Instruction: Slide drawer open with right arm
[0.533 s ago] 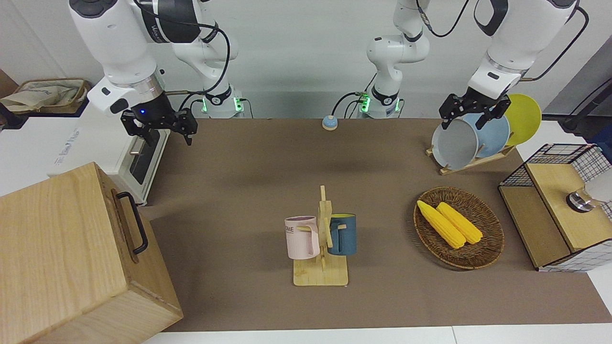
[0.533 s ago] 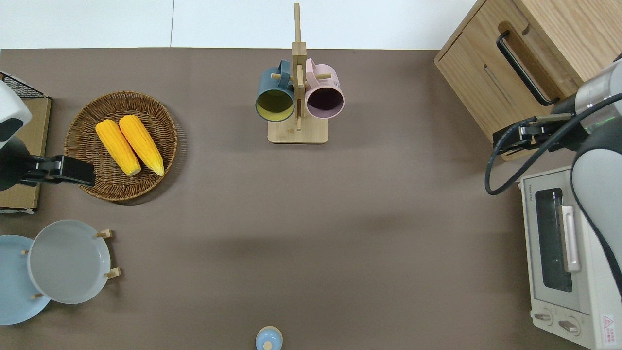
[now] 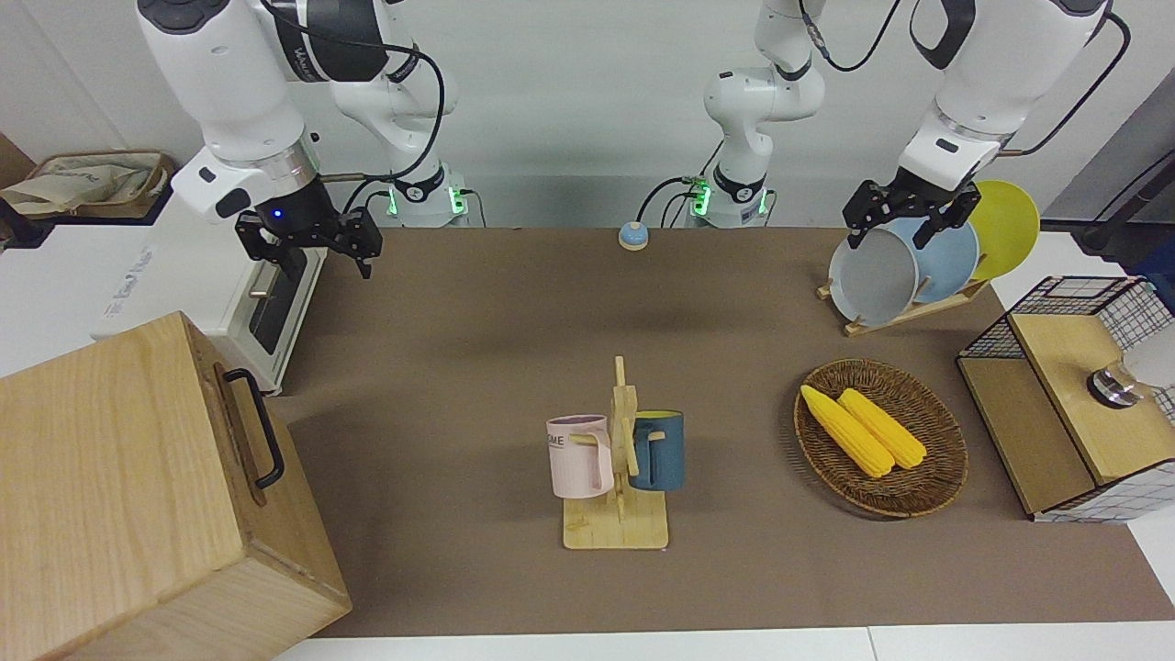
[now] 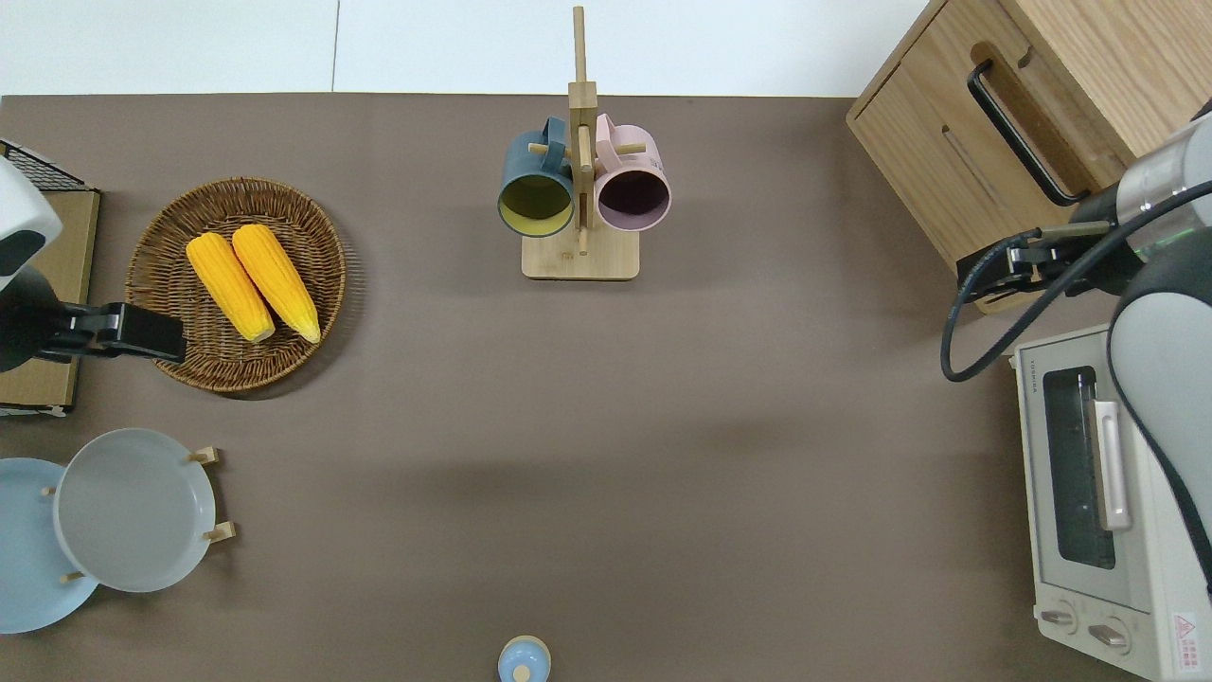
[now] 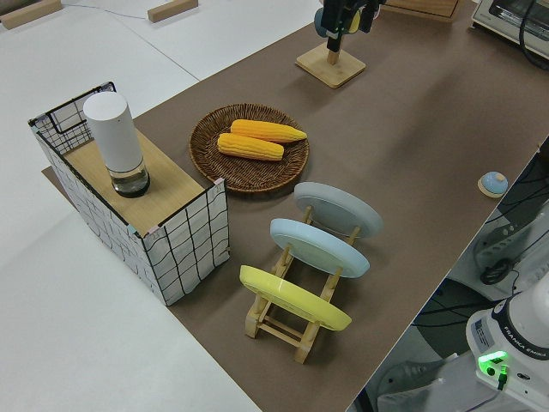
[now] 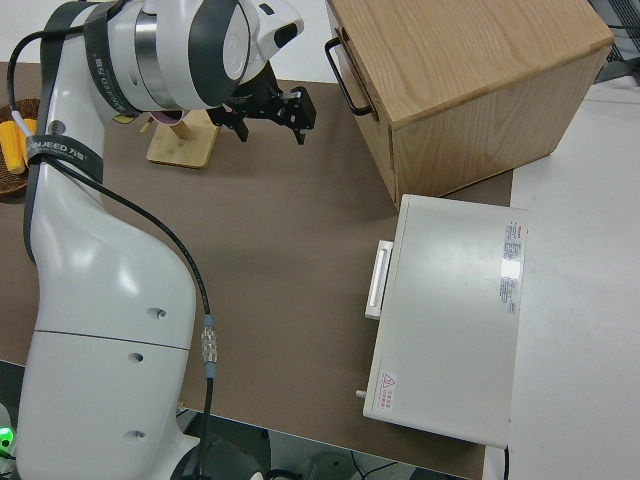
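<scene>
The drawer sits shut in the front of the big pale wooden box. Seen from overhead, the box stands at about two o'clock on the bench. The drawer's black bar handle faces the middle of the bench, and nothing touches it.

The right gripper hangs in the air with its fingers spread apart and empty. A small blue light glows on its body. From overhead it is at roughly six o'clock from the handle, over the box's corner nearest the robots and the strip of bench just beside it. It is clear of the handle. The right side view shows the same gap, with the open fingers pointing toward the box's front face.

The white toaster oven stands at about four o'clock on the bench, nearer to the robots than the box, with its door closed.

A wooden mug rack stands at twelve o'clock and carries a blue mug and a pink mug. A wicker basket at ten o'clock holds two corn cobs. A plate rack at eight o'clock holds grey, blue and yellow plates. A small blue bell rests at six o'clock.

The left arm is parked, and the left gripper has its fingers apart.
</scene>
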Robot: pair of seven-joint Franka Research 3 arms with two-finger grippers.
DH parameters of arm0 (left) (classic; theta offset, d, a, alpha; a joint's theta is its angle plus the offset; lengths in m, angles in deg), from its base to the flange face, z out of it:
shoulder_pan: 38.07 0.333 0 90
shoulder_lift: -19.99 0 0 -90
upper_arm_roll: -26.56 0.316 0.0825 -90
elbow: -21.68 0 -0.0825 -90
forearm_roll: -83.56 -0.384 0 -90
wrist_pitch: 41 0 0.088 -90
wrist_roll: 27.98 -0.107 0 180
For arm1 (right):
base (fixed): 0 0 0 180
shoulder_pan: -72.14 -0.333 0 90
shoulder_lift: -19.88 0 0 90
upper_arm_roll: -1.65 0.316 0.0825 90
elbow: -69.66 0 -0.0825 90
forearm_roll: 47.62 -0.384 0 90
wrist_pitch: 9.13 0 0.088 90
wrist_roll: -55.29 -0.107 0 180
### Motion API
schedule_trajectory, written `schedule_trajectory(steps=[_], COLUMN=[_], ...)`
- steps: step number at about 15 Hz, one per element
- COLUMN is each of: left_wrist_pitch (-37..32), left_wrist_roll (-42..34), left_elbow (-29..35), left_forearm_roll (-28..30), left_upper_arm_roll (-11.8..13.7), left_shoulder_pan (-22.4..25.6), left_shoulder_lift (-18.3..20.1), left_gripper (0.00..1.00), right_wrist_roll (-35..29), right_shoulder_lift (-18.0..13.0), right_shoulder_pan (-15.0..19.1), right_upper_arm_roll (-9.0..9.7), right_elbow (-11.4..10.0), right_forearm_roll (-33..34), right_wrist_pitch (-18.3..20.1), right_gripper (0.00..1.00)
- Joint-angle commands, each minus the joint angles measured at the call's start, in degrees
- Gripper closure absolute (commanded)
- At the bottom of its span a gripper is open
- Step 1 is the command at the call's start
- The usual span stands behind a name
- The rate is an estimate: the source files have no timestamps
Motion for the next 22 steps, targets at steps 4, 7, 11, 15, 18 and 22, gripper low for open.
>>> schedule_trajectory(steps=[4,7,11,15,18,22], left_wrist_pitch=[-1.1,-1.1,-1.1,-1.1,-1.1,-1.1], left_wrist_roll=[-0.6,-0.6,-0.6,-0.6,-0.6,-0.6], left_elbow=[-1.5,-1.5,-1.4,-1.5,-1.5,-1.5], left_forearm_roll=[-1.0,-1.0,-1.0,-1.0,-1.0,-1.0], left_upper_arm_roll=[-0.4,-0.4,-0.4,-0.4,-0.4,-0.4], left_shoulder_pan=[0.2,0.2,0.2,0.2,0.2,0.2], left_shoulder_lift=[-0.7,-0.7,-0.7,-0.7,-0.7,-0.7], left_gripper=[0.01,0.01,0.01,0.01,0.01,0.01], right_wrist_roll=[-1.3,-1.3,-1.3,-1.4,-1.7,-5.0], right_shoulder_lift=[-0.4,-0.4,-0.3,-0.4,-0.3,-0.3], right_shoulder_pan=[-0.2,-0.2,-0.1,-0.2,-0.3,-2.4], right_upper_arm_roll=[0.07,0.07,-0.02,-0.02,0.07,0.42], right_elbow=[0.2,0.2,0.2,0.2,0.2,0.2], right_forearm_roll=[-0.9,-0.7,-0.5,-0.3,-0.1,3.1], right_wrist_pitch=[0.7,0.5,0.5,0.5,0.4,0.6], right_gripper=[0.017,0.017,0.017,0.017,0.017,0.017])
